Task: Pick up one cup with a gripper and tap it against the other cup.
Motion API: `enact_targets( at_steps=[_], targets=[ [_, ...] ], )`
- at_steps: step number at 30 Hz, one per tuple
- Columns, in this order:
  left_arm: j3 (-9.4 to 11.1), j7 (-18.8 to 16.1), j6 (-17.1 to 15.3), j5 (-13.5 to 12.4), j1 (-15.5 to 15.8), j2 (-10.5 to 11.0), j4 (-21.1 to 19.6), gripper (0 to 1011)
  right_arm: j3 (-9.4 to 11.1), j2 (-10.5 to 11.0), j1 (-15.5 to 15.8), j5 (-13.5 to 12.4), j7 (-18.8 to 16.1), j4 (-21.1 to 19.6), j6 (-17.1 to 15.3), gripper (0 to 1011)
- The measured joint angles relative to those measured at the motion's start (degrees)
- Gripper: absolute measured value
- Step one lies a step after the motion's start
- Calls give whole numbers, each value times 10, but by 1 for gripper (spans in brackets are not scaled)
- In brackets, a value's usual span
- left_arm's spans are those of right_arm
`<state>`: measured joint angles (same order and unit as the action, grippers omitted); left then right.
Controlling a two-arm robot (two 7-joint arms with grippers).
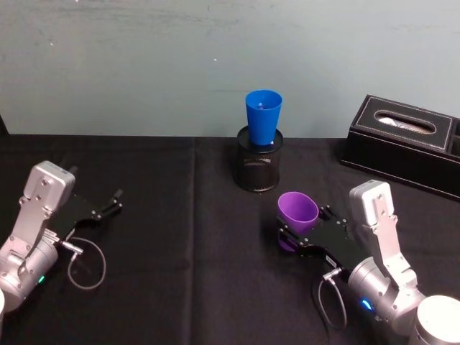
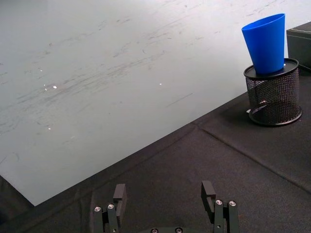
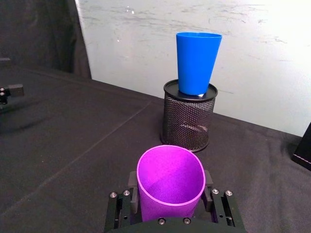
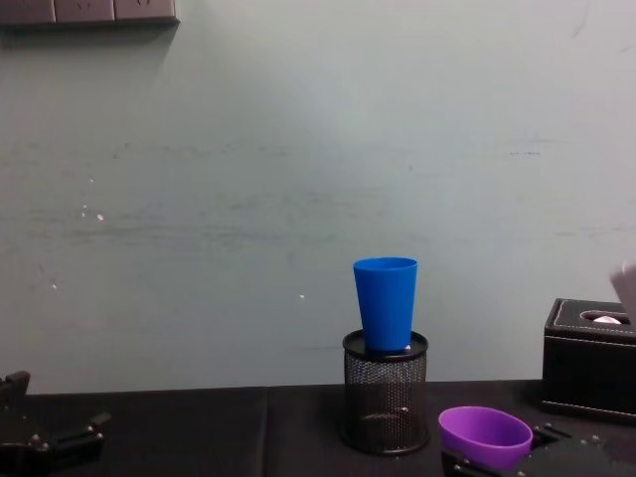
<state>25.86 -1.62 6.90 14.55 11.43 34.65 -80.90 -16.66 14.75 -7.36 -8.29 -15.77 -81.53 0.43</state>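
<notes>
1. Right gripper (image 1: 302,224), black flat-fingered claw on silver-grey wrist with blue light: fingers closed in on either side of the smooth purple plastic tumbler (image 1: 297,212), pressed to its wall well below the rim. Nothing else held.
2. Purple tumbler upright, mouth up, low over the black tablecloth (image 1: 180,287), on the robot's right. Cannot tell whether its base is clear of the cloth.
3. Tall bright blue plastic tumbler (image 1: 264,115) standing upright on top of the black mesh pen holder (image 1: 257,169), beyond the purple one, near the wall. Well apart from the purple tumbler, and clearly higher in the chest view.
4. Left gripper (image 2: 164,194) parked low on the left, fingers spread, nothing between them.
5. Black tissue box (image 1: 402,144) off to the far right, apart from both tumblers.
6. Progress, as judged: grasp done, or as good as done. Left to do: set the purple tumbler down and let go.
7. Risk, as judged: blue tumbler perched high on the holder, so likely to topple under a hard knock.
</notes>
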Motion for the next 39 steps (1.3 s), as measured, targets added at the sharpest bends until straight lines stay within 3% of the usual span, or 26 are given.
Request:
enact_targets(
  at_steps=[30,39],
  targets=[
    [0,0,0,0,0,0,0,1011,-3,-1,0,14,-6,6,8,749],
    [0,0,0,0,0,0,0,1011,-3,-1,0,14,-6,6,7,971]
  ],
)
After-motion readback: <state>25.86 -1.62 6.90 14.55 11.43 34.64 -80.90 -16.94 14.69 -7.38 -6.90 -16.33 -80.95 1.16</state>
